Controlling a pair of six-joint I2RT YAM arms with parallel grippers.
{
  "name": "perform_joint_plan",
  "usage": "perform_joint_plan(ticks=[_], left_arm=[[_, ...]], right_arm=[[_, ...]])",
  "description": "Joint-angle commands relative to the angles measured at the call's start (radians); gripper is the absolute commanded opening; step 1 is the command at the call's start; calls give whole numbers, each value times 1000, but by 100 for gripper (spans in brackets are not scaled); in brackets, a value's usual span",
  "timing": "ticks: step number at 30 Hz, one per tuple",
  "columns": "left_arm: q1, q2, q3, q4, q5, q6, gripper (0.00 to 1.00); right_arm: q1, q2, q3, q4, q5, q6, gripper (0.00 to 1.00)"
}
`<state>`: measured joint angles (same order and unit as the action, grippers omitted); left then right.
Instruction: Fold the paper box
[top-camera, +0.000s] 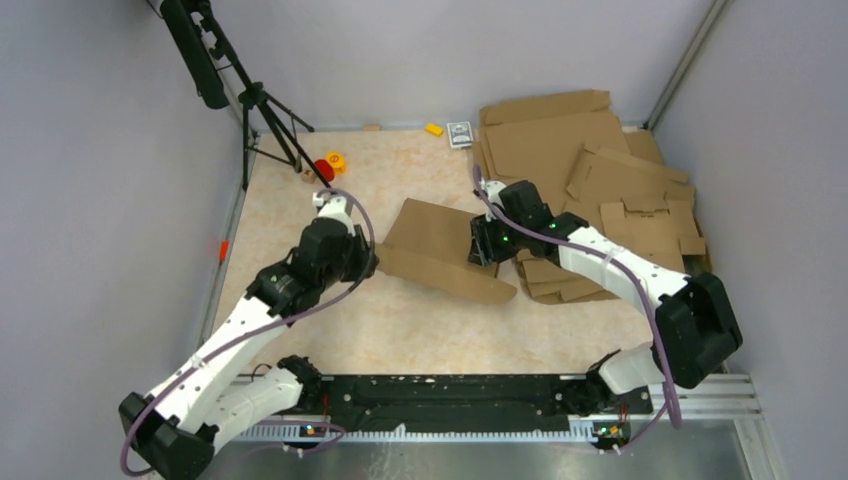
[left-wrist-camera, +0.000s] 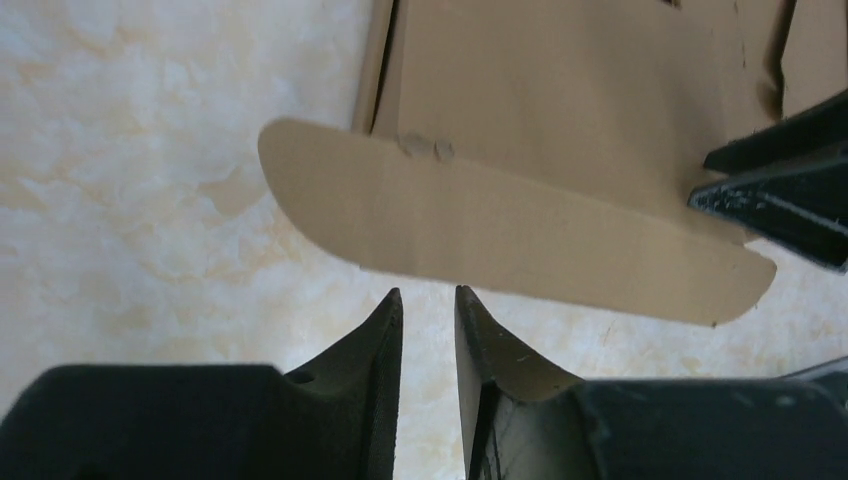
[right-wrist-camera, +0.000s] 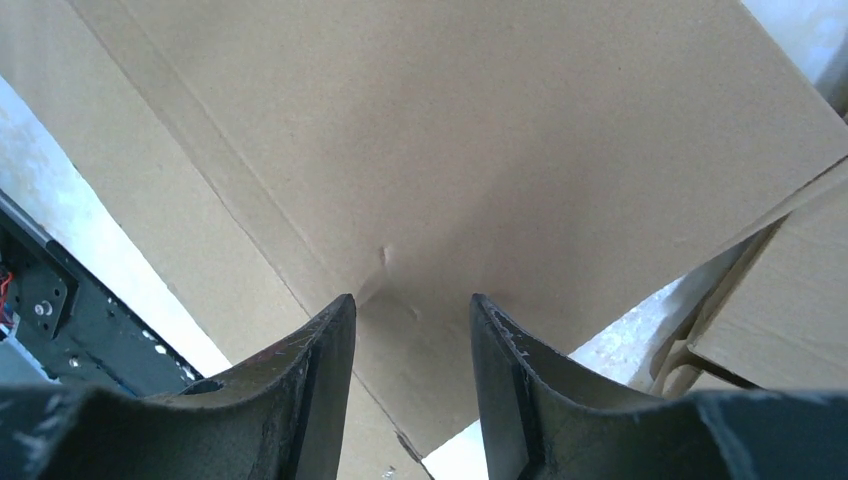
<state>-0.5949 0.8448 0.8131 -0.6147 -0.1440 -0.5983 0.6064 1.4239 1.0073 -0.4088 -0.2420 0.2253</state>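
Grey-walled marbled table holds the paper box; left fingers, right fingers spread, empty

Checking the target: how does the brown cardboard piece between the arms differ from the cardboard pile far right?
The brown cardboard piece is one sheet; the pile of brown cardboard blanks holds many, overlapping. The piece's rounded flap is bent; the pile's blanks lie mostly flat. Both are plain brown.
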Motion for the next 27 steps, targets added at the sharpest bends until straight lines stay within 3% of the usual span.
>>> perform_joint_plan(ticks=[1, 4, 7, 9, 12, 19, 27], left_arm=[[84, 107, 115, 117, 72, 106, 26], [131, 192, 161, 207, 181, 152, 22], [135, 284, 194, 252, 195, 174, 17], [141, 342, 193, 277, 214, 177, 8], [153, 427, 173, 301, 264, 171, 0], [159, 545, 81, 330, 267, 150, 0], [160, 532, 17, 364, 299, 113, 0]], right_arm=[[-2, 1, 74, -38, 41, -48, 45], [-2, 8, 84, -39, 48, -48, 45], [-2, 2, 73, -24, 49, -39, 40], [-2, -7, 56, -1, 51, -29, 39], [-2, -14, 19, 25, 50, -15, 30], [-2, -13, -79, 62, 60, -3, 21], [-3, -17, -55, 38, 74, -4, 15]])
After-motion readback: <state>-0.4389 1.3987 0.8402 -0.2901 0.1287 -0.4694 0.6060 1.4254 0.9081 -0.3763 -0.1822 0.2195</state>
